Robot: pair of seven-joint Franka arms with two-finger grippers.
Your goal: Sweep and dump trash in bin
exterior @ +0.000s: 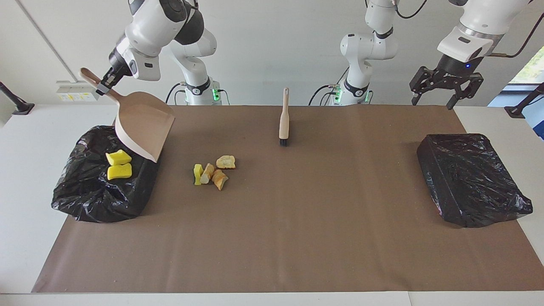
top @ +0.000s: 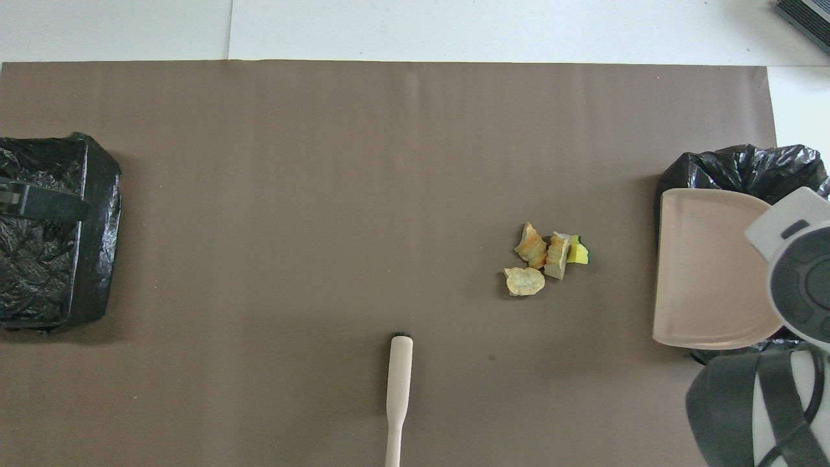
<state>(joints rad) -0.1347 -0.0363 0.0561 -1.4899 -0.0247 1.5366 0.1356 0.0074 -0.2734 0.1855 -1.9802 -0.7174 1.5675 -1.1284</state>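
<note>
A wide sheet of matte brown paper (exterior: 297,238) lies flat over the middle of the white bench (exterior: 29,178), filling most of the frame in both views. Bare white bench shows along the frame's left, right and bottom edges in the facing view. In the overhead view it shows as a strip across the top, where a thin seam runs through it at upper left. A plain white wall (exterior: 263,42) fills the top of the facing view. On it, at upper left, is a white socket strip with yellow labels (exterior: 70,91). A black angled bracket (exterior: 12,104) stands at the left edge and another black bracket (exterior: 525,104) at the right edge, below a bright window (exterior: 527,68). A dark slatted object (top: 804,16) sits in the overhead view's upper right corner.
</note>
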